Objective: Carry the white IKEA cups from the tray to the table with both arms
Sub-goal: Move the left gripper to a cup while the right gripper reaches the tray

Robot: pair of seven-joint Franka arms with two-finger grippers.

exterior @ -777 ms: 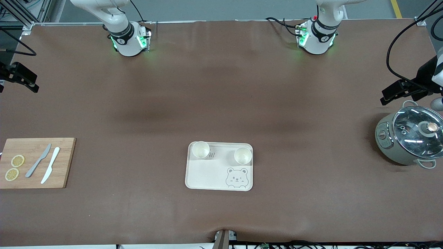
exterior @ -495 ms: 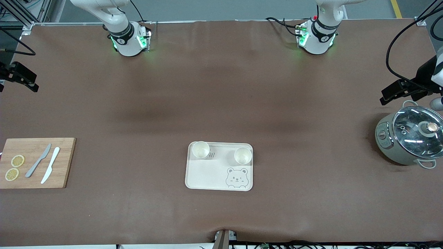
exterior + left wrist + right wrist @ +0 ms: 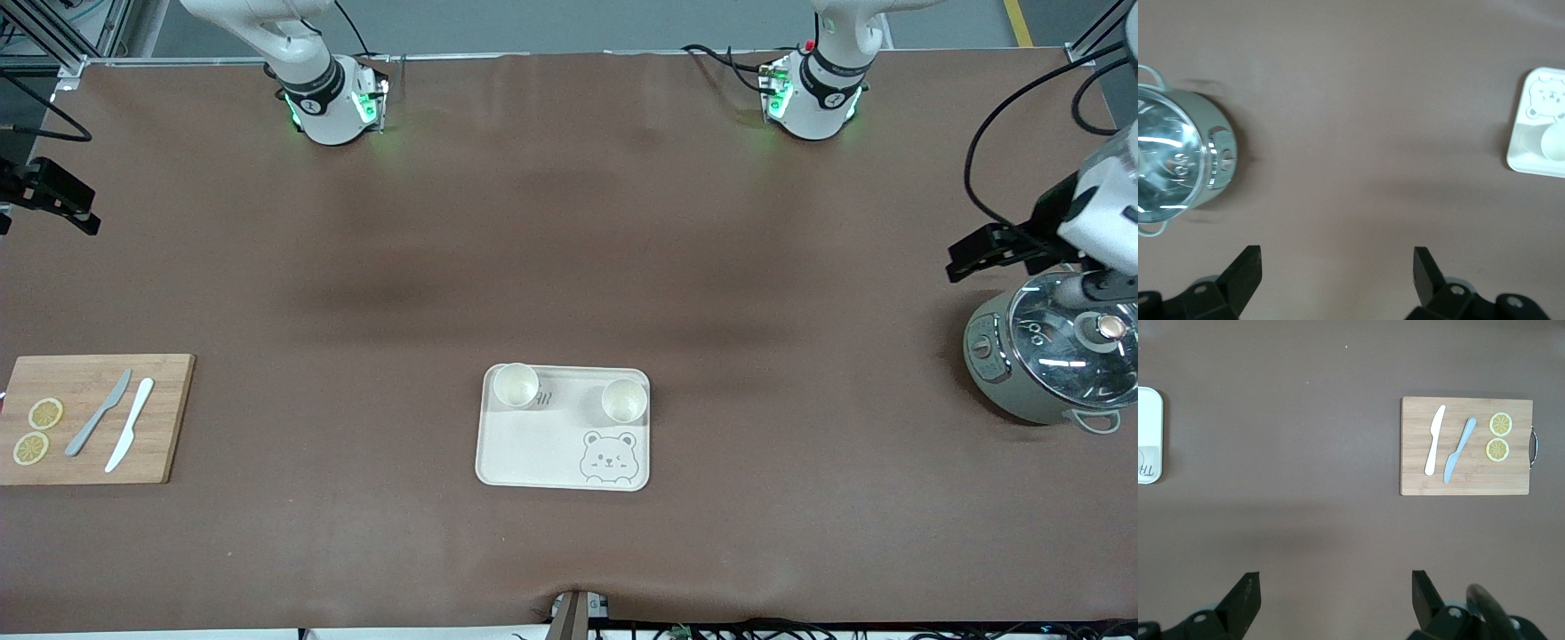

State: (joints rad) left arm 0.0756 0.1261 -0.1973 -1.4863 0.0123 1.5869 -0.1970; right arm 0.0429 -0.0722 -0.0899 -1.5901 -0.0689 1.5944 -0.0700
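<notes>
Two white IKEA cups stand upright on the tray (image 3: 563, 444), along its edge farther from the front camera: one cup (image 3: 516, 385) in the corner toward the right arm's end, the other cup (image 3: 623, 399) toward the left arm's end, just above the bear drawing. Set apart like this, each cup probably suits the arm on its own side. The tray lies on the brown table (image 3: 569, 249), midway between a wooden cutting board (image 3: 93, 418) with two knives and lemon slices and a lidded pot (image 3: 1053, 356).

The left gripper (image 3: 1337, 267) hangs over bare table beside the pot, jaws spread wide and empty. The right gripper (image 3: 1336, 590) is over bare table near the cutting board, jaws likewise spread and empty.

Neither arm has reached the tray, so the task seems barely begun. The front view cuts off part of the right gripper at its edge, and each wrist view catches only a sliver of the tray.
</notes>
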